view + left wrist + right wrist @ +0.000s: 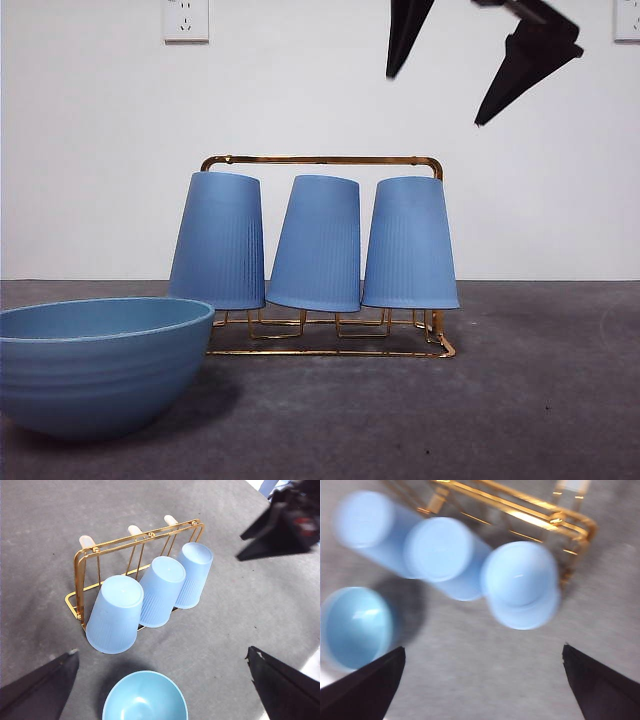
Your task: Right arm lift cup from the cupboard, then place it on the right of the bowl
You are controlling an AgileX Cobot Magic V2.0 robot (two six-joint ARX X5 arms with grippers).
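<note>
Nearest the front camera sits the bowl (100,362), wide and blue, low at the near left on the grey table (520,400). Behind it stands the cupboard (320,160), a gold wire rack, with three light-blue cups hung upside down on its prongs in a row. The cup (410,243) at the end farthest from the bowl is the one nearest the right gripper (470,65), whose two black jaws hang spread apart high above it, holding nothing (no contact with anything yet).

From the left wrist, the left gripper (165,680) shows its jaws wide apart and empty, hovering near the bowl (145,697) and well clear of the rack (100,547); it looks to be waiting. The right gripper (280,527) appears dark at the rack's far end, beside the last cup (194,580).

From the right wrist, blurred, the open jaws frame bare table below the nearest cup (521,584), which is right of the middle between them; the bowl (355,626) lies off past the other two cups.

My reading: the approach is in hand and the grasp is not begun. Next the right gripper needs to descend around that end cup, close on its ribbed wall, then lift it up off its prong before carrying it to the bowl's right.
</note>
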